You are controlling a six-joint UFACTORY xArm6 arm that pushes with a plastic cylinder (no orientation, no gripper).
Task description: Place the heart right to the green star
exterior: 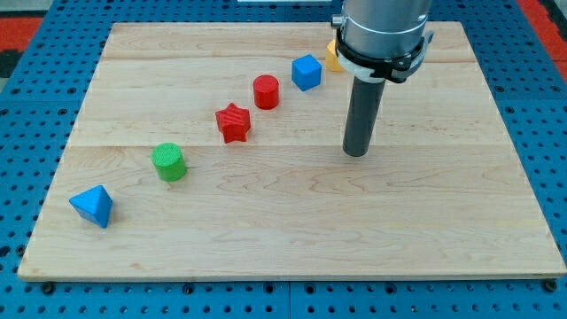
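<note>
My tip (356, 153) rests on the wooden board (292, 239), right of the view's middle. A yellow block (331, 57) shows near the view's top, mostly hidden behind the arm, so its shape cannot be made out. It lies up and slightly left of my tip, well apart. No green star shows. The only green block is a green cylinder (168, 161) at the view's left, far from my tip. No heart shape can be made out.
A diagonal row runs from lower left to upper right: a blue pyramid-like block (93, 206), the green cylinder, a red star (233, 122), a red cylinder (266, 91) and a blue cube (306, 72). The board sits on a blue pegboard (27, 133).
</note>
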